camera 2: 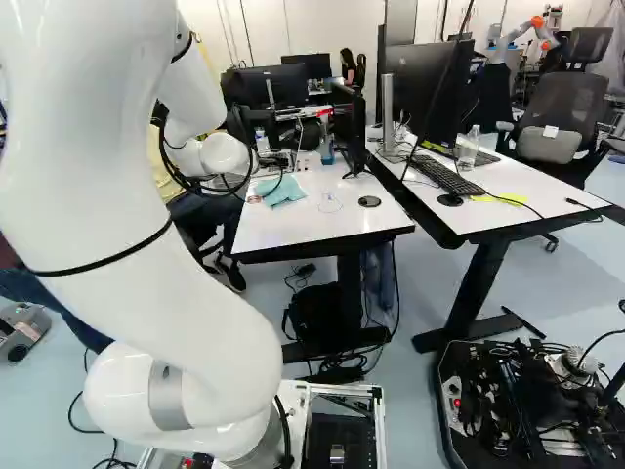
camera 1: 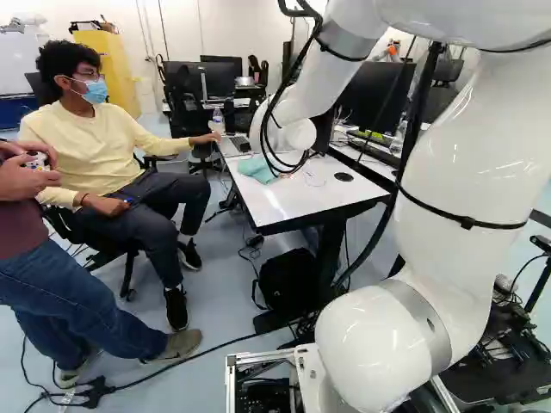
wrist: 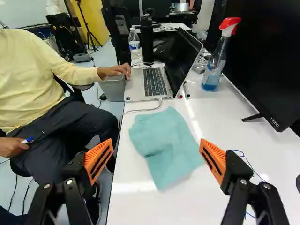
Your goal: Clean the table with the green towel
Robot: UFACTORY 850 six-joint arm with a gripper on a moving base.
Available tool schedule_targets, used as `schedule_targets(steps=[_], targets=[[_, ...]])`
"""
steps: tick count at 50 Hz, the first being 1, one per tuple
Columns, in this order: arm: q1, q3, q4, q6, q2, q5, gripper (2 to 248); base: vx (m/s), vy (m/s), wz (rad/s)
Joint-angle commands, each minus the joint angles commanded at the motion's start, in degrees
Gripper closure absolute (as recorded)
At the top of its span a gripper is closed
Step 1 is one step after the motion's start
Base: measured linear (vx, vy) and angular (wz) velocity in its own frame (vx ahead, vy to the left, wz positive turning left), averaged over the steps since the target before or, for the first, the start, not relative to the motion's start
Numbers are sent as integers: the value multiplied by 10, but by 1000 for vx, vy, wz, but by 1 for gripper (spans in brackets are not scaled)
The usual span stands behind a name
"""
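Green towel (wrist: pixel 164 145) lies loosely folded, its corners uneven, on the white table (wrist: pixel 136 201), just ahead of the gripper (wrist: pixel 156 145) and seen between its fingers. Those fingers stand wide apart, orange pads (wrist: pixel 98 161) facing each other, with nothing clamped. Past the towel, further ahead of the gripper, a cable (wrist: pixel 143 110) curves up to an open laptop (wrist: pixel 140 84), and a seated person's hand (wrist: pixel 115 71) rests on its near-corner side, above a grey bin (wrist: pixel 112 88) beside the table. The person's other hand (wrist: pixel 11 146), well off to one side of the gripper, holds a blue marker (wrist: pixel 28 140). Beyond the laptop stand a black bottle (wrist: pixel 147 42) and a clear water bottle (wrist: pixel 134 41). Across the laptop from the person, a spray bottle (wrist: pixel 215 63) with a red head and blue liquid stands upright, near a black monitor (wrist: pixel 272 61) on the table. A thin blue wire (wrist: pixel 251 164) lies beside the finger nearer that monitor.
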Motion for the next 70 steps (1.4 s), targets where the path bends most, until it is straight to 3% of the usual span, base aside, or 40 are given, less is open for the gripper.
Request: schedule_targets(steps=[70], targets=[[2,7,0,0,6,5,3,0,0,0]])
